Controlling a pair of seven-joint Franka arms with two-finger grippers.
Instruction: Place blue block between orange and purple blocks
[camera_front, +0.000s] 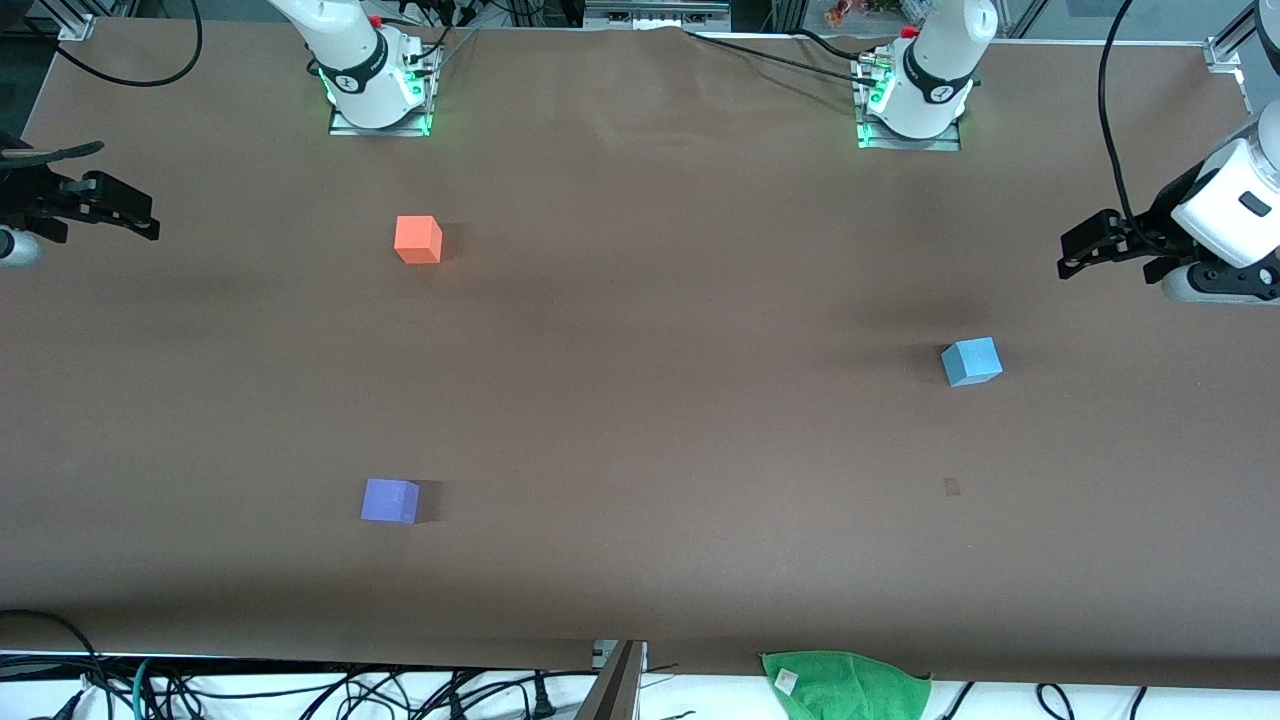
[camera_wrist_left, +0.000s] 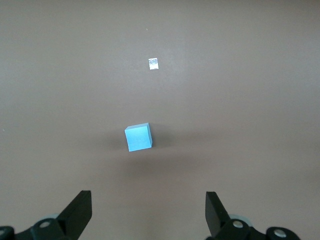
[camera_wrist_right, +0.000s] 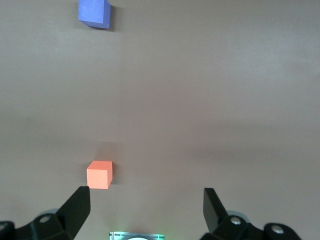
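Sky-blue and matte, the blue block (camera_front: 971, 362) sits alone on the brown desk (camera_front: 660, 400) toward the left arm's end, well apart from the other two cubes. The orange block (camera_front: 418, 240) and the purple block (camera_front: 390, 501) both lie toward the right arm's end, the purple one nearer the front camera, with bare desk between them. Judging by its plain faces and crisp edges, the blue block is probably light and rigid, with a surface that should not slip; being small, it could tip or skid if nudged off-centre. The sensible hold is across two opposite side faces, and since it sits slightly turned on the desk, the fingers would need to match that angle. The left gripper (camera_front: 1085, 250) hangs in the air over the desk's edge at the left arm's end, its fingers (camera_wrist_left: 77, 212) spread wide and holding nothing, with the blue block in plain sight ahead of them in the left wrist view. The right gripper (camera_front: 125, 213) waits over the right arm's end of the desk, fingers likewise wide apart and empty.
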